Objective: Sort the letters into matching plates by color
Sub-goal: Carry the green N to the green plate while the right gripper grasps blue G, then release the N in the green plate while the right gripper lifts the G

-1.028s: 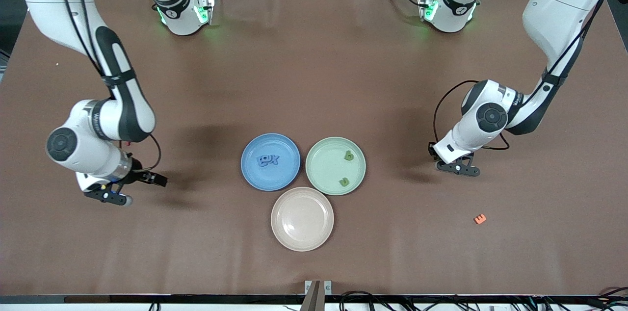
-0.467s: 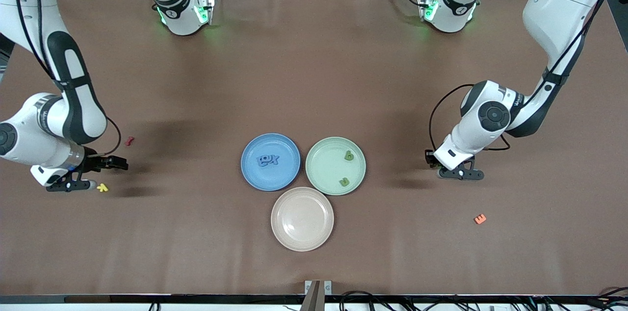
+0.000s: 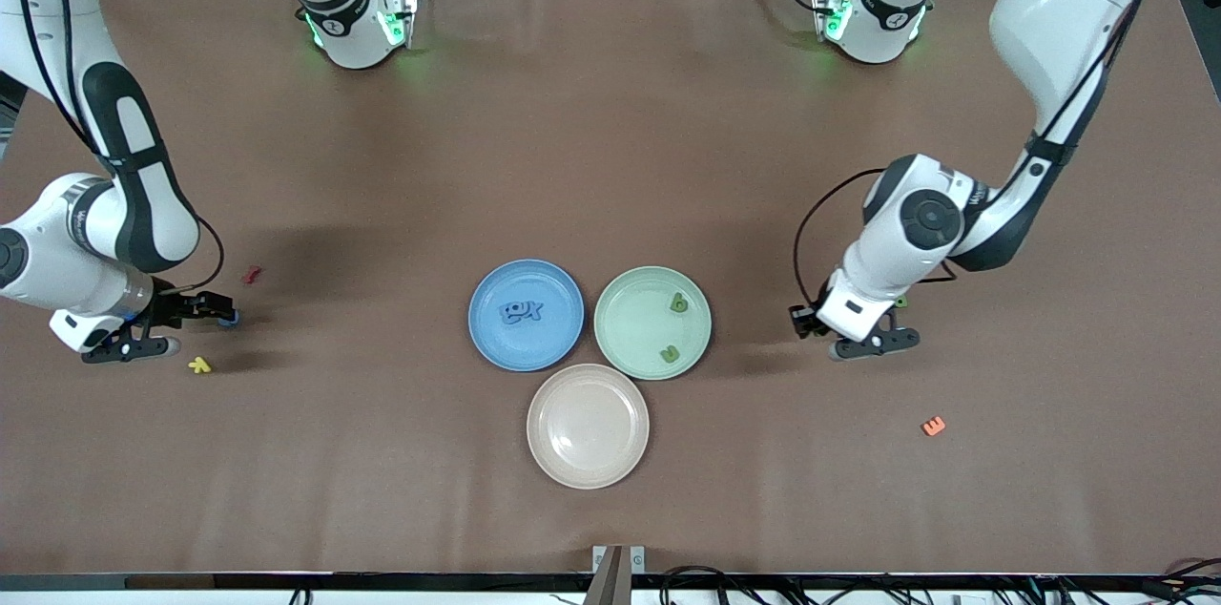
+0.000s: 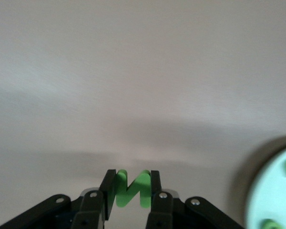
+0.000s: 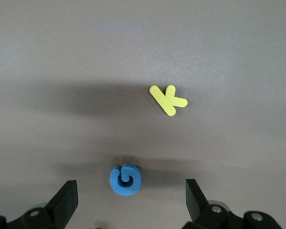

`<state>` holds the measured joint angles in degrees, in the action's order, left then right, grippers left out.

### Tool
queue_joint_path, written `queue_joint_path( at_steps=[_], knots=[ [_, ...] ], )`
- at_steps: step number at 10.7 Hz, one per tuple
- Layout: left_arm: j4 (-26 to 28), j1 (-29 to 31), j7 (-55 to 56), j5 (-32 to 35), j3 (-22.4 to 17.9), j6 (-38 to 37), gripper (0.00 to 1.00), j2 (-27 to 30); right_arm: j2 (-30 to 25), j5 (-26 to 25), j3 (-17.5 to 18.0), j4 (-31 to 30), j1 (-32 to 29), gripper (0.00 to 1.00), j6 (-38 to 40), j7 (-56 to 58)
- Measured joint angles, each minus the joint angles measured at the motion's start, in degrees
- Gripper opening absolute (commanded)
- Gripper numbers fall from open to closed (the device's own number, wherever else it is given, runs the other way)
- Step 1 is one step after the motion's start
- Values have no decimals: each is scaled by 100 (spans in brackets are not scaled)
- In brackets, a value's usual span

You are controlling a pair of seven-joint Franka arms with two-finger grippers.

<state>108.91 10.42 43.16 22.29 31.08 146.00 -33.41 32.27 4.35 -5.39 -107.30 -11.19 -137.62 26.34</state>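
Right gripper (image 3: 172, 323), jaws wide apart, has swung out to the right arm's end of the table and now straddles a blue letter (image 5: 125, 179) near the yellow letter (image 5: 168, 98). Blue plate (image 3: 482, 343) holds blue letters; green plate (image 3: 620, 300) two green ones. Left gripper (image 4: 129, 191), clamped on a green letter (image 4: 131, 188), has edged toward that plate: delivery looks imminent.

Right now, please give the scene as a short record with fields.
left gripper: shut on green letter, beside the green plate
right gripper: open, over blue letter at its end of the table
blue plate: blue letters in it
green plate: two green letters
beige plate: no letters
loose: yellow letter, red letter, orange letter
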Motion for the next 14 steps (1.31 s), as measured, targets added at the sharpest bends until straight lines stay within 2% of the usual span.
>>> queue_joint_path(
  at_steps=[4, 5, 7, 8, 10, 12, 14],
  knots=[
    [-531, -586, 1293, -3, -26, 1, 0, -392, 53, -7, 1, -460, -122, 100, -715, 123],
    [-685, -749, 1575, -3, -61, 4, 0, -475, 82, -7, 8, -509, -121, 97, -788, 123],
    [-991, -1057, 2056, -3, -121, 3, 0, -582, 121, -7, 21, -570, -121, 69, -967, 124],
    [-1114, -1217, 2244, -3, -199, 3, 0, -611, 128, -7, 27, -605, -120, 59, -1024, 127],
    [-1309, -1570, 2537, -3, -441, 3, 0, -705, 126, -7, 36, -616, -114, 44, -1040, 127],
    [-1507, -2034, 2802, -3, -811, 16, 0, -837, 94, -7, 47, -613, -106, 40, -1041, 126],
    [-1710, -2509, 3192, -3, -1160, 27, 0, -953, 83, -4, 61, -613, -95, 31, -1041, 115]
  ],
)
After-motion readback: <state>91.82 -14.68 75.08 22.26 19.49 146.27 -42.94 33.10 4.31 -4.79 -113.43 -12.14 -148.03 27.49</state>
